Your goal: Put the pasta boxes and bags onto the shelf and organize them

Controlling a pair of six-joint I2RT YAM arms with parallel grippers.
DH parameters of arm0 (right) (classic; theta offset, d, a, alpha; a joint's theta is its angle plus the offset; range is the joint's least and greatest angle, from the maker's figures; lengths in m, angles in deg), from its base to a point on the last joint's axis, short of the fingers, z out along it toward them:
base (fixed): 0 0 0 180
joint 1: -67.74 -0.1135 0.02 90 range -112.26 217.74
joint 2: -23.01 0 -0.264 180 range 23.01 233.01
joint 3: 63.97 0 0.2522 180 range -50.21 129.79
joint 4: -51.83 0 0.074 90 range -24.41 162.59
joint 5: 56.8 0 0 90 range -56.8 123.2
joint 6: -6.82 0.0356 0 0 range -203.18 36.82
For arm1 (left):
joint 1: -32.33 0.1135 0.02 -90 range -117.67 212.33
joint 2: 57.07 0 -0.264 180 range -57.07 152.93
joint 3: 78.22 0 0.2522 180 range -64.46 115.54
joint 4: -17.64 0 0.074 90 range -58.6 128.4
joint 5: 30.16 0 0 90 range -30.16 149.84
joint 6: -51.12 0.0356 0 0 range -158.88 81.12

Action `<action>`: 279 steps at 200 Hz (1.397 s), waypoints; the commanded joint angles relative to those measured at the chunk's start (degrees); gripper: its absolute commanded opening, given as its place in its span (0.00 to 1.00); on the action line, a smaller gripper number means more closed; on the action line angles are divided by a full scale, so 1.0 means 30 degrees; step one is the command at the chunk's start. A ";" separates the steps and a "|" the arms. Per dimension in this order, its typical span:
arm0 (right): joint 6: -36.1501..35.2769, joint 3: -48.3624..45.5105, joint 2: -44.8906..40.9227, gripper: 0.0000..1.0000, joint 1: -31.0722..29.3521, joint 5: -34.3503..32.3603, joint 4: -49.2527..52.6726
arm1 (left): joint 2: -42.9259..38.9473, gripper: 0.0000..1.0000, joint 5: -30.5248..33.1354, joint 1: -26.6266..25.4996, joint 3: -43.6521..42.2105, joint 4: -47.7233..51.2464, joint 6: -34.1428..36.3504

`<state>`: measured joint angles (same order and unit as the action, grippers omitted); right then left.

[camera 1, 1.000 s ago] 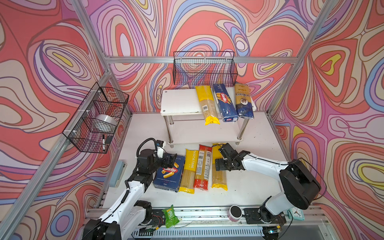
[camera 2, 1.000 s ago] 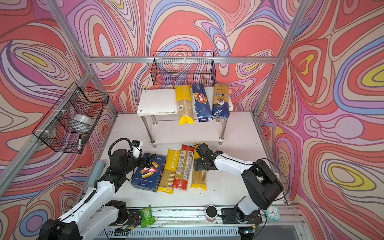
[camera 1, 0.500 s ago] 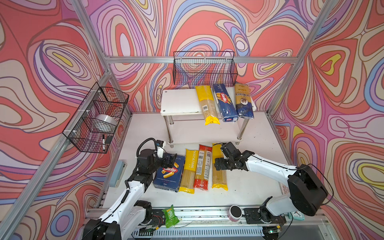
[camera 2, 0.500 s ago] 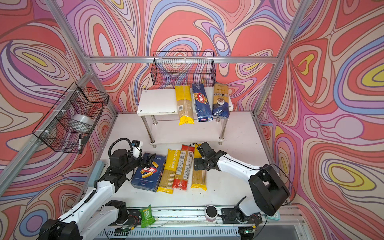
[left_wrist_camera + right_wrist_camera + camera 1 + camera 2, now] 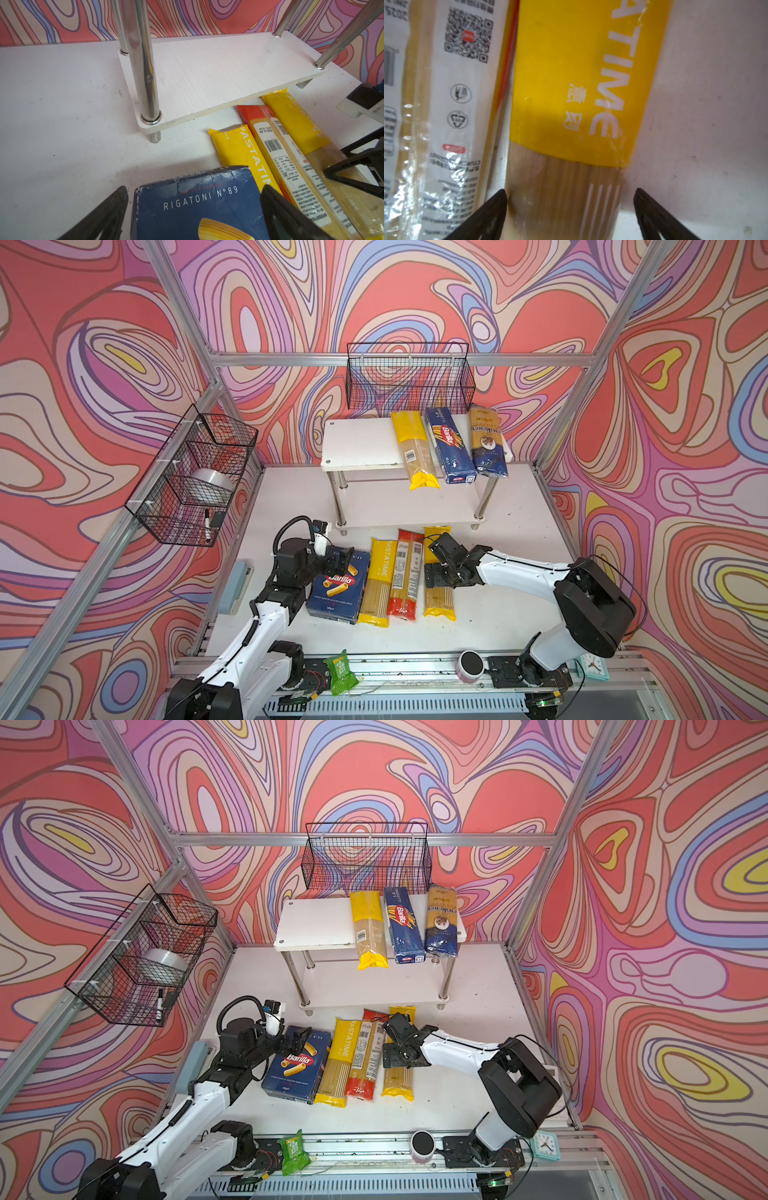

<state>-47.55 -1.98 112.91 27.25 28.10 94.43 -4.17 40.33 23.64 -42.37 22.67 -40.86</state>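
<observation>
Pasta packs were found partly shelved. On the shelf (image 5: 357, 443), a yellow-ended bag (image 5: 413, 452), the spaghetti box (image 5: 449, 443) and the dark blue bag (image 5: 487, 443) were laid side by side on top. Left on the table (image 5: 498, 614) were the rigatoni box (image 5: 338, 585), straddled by the spread left gripper (image 5: 194, 188), a second yellow bag (image 5: 378, 580), the red-ended bag (image 5: 405, 576), and a third yellow bag (image 5: 439, 601), bracketed by the right gripper (image 5: 570, 191), jaws apart and not clamped. Four of seven were judged outstanding.

Rigatoni box (image 5: 193, 205) reads "Barilla", "RIGATONI N°89"; yellow bag (image 5: 381, 572) reads "PASTATIME".
</observation>
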 commanded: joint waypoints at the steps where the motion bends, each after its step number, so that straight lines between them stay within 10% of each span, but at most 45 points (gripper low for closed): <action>1: 0.0724 -0.0347 0.0386 0.98 -0.0068 -0.0319 -0.0160 | -0.0196 1.00 -0.0148 -0.0001 0.0398 0.0332 -0.0048; 74: 0.1111 -0.0725 0.1495 0.97 -0.0068 0.0326 -0.0917 | -0.0465 1.00 -0.0049 -0.0003 0.0233 0.0267 -0.0099; 279: 0.1539 -0.2113 -0.1431 0.42 -0.0071 -0.0913 -0.2485 | 0.0029 1.00 -0.0037 -0.0001 0.0532 0.0382 -0.0083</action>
<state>-42.96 -6.66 110.34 27.17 25.63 87.24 -4.80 40.37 23.64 -42.37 22.67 -41.06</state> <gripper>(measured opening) 0.450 0.999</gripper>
